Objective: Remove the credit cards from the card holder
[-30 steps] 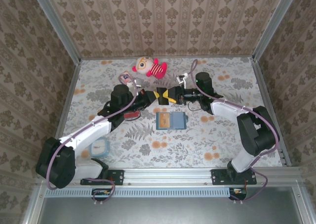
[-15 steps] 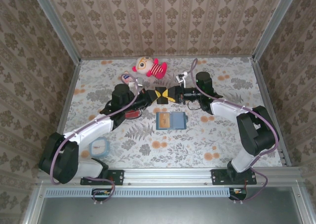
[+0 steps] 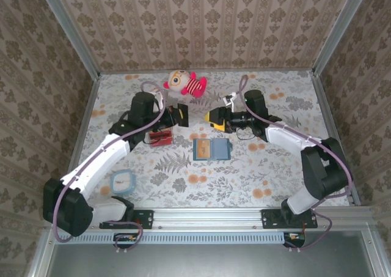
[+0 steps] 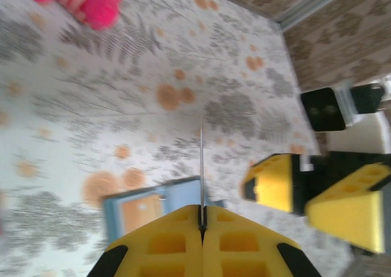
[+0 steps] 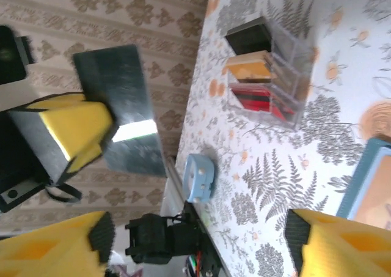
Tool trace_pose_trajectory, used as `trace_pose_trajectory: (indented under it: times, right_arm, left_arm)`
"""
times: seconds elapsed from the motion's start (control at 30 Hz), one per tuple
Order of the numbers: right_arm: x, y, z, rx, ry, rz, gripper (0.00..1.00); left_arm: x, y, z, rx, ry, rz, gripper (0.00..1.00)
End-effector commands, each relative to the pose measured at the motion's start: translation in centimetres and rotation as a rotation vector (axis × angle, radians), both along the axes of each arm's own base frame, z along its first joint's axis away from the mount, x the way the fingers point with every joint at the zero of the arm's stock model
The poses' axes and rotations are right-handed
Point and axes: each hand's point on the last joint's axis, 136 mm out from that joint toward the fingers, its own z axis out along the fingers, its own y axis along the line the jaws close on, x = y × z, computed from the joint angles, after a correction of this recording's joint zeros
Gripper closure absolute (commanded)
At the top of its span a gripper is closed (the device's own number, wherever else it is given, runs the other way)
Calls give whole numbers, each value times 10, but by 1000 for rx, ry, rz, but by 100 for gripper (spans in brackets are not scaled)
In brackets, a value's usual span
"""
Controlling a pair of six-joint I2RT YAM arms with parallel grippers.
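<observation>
The teal card holder (image 3: 220, 149) lies open on the table between the arms, with a tan-orange credit card (image 3: 202, 148) in its left pocket. Up and left of it, my left gripper (image 3: 177, 115) is shut on another credit card (image 3: 184, 114), thin and dark-faced. In the left wrist view the left gripper (image 4: 201, 208) pinches this card (image 4: 201, 161) edge-on above the card holder (image 4: 177, 197). My right gripper (image 3: 211, 118) stands open a short way to the right of the card, with nothing between its fingers. The right gripper (image 5: 198, 228) faces the held card (image 5: 119, 99).
A pink plush doll (image 3: 183, 81) lies at the back. A clear box (image 3: 160, 136) with red and black blocks sits under the left arm and shows in the right wrist view (image 5: 269, 69). A small round blue thing (image 3: 124, 180) rests near the left front.
The two grippers met at the card in the middle. The right gripper has opened and let go; the left has pulled back to the left with the card.
</observation>
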Motion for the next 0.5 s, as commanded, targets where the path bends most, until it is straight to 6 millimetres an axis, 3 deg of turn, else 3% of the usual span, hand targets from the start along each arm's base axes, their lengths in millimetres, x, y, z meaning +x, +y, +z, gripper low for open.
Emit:
trace_pose_trajectory:
  times: [0.0,0.2,0.47]
  right_arm:
    - [3,-20,6,-105,-87,-76,15]
    - [7,-46,-5,-234,-105,-163,4]
    - [9,-65,-24,-338,-83,-210,0]
  left_arm:
    - [-7,47,-25,347,-12,-15,100]
    - [19,86,-12,590,-69,3,100]
    - [60,86,-17,891,-315,-224,100]
